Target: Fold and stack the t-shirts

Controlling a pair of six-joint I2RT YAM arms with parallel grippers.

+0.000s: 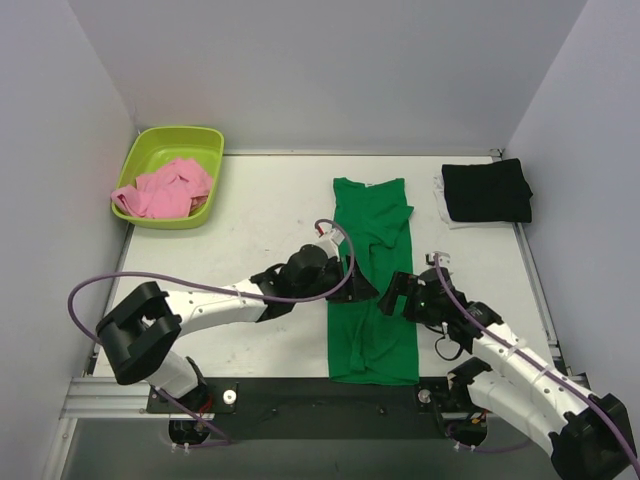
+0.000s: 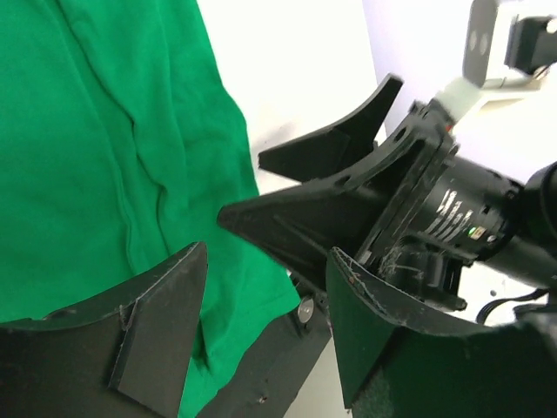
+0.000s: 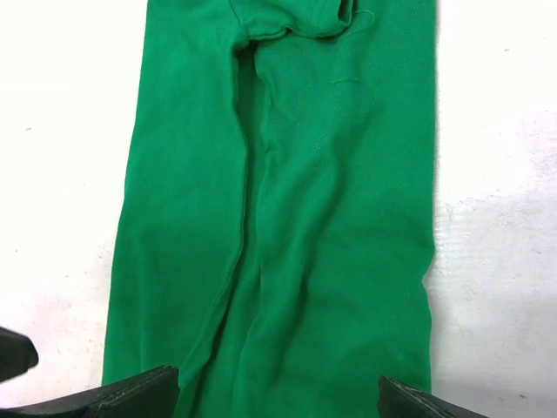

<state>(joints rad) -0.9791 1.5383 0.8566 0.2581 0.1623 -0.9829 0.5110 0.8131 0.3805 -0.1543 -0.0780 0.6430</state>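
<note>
Two robot arms lean over a bright green t-shirt (image 1: pixel 374 335), a soft knit folded lengthwise into a long narrow strip. It lies flat at the middle of the matte white table (image 1: pixel 260 200), with creases running down its length. The left gripper (image 1: pixel 350 268) hangs over the strip's left edge with its wedge-shaped black fingers (image 2: pixel 157 348) parted and no cloth between them. Their inner faces look scuffed and dusty. The right gripper (image 1: pixel 393 292) sits just beside the strip's right edge, close to the other gripper. Its jaws are spread wide and empty, and in the wrist view they span almost the full width of the cloth. Small white lettering on the right arm's round black casing (image 2: pixel 452 213) is too fine to read.

A black t-shirt (image 1: pixel 487 190) rests folded into a neat rectangle at the far right corner, with a white layer (image 1: pixel 441 200) of unclear kind peeking out along its left side. A pink t-shirt (image 1: pixel 165 190) lies crumpled in a glossy lime-green plastic tub (image 1: pixel 175 135) at the far left corner. A purple cable (image 1: pixel 200 285) loops along the left arm, and pale grey walls (image 1: pixel 330 70) enclose the table on three sides.
</note>
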